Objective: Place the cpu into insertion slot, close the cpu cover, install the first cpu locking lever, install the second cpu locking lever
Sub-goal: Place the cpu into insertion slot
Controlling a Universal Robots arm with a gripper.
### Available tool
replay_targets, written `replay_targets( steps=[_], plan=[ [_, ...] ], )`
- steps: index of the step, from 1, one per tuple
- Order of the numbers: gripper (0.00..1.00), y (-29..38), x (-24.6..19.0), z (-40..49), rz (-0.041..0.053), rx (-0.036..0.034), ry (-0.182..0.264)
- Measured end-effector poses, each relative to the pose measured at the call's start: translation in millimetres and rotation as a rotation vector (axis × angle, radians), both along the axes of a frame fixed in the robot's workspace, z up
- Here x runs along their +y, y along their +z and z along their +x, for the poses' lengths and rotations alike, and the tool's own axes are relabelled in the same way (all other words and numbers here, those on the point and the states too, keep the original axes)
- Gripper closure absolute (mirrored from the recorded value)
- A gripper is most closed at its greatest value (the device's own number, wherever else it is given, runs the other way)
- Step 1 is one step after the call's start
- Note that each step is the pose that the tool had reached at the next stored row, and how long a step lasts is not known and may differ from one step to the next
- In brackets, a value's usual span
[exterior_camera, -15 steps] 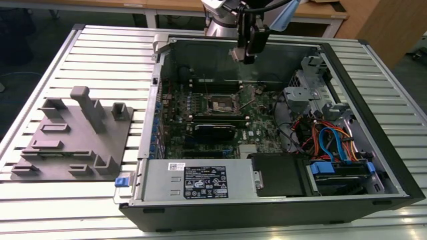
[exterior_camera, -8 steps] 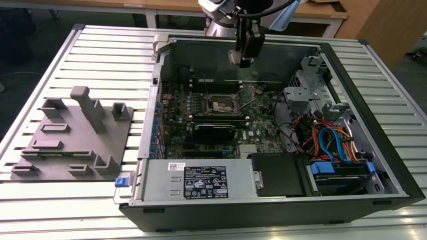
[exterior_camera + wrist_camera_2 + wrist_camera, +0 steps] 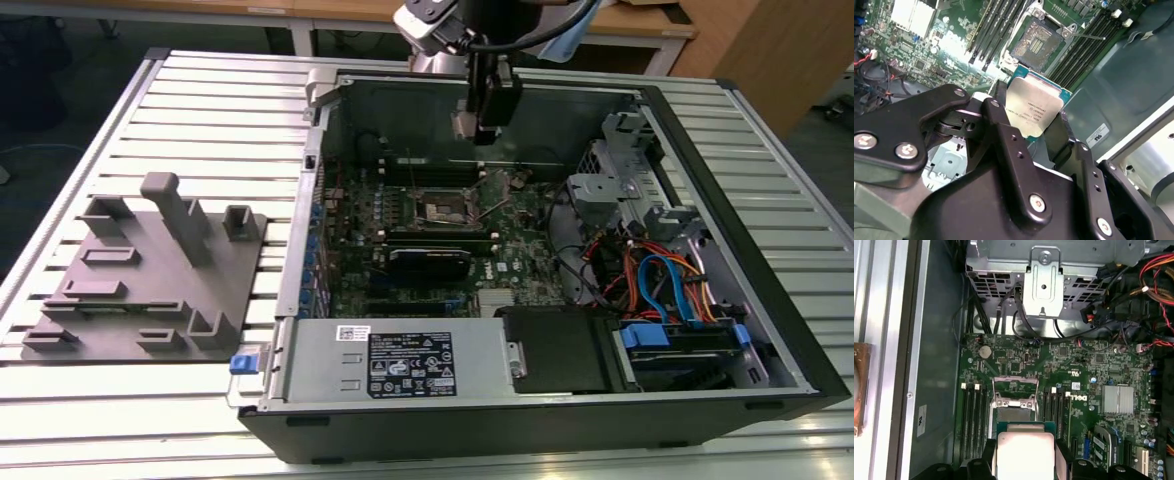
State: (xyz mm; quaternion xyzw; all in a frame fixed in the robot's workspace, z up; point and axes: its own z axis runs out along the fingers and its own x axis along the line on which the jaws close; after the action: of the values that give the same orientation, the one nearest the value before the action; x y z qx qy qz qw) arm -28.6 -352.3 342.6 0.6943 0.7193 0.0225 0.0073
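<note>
Hangs over slatted desk [image 3: 200, 110] and open case [image 3: 771, 300] | looks down on green motherboard [image 3: 523, 240] | clamps claw [image 3: 1029, 125] on the cpu [image 3: 1035, 107] by opposite edges | holds it above the bare insertion slot [image 3: 1038, 44], not touching

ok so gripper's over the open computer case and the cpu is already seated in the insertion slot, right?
Not seated. The second wrist view shows the cpu clamped in the gripper, above the motherboard, and the insertion slot bare with its contacts exposed. The gripper is over the open computer case, as you say.
</note>
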Motion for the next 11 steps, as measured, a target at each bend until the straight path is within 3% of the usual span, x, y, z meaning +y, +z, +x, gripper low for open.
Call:
replay_targets(
  steps=[11],
  plan=[
    [0.46, -9.6, 1.0, 0.0, -0.0013, 0.0147, -0.001]
  ],
)
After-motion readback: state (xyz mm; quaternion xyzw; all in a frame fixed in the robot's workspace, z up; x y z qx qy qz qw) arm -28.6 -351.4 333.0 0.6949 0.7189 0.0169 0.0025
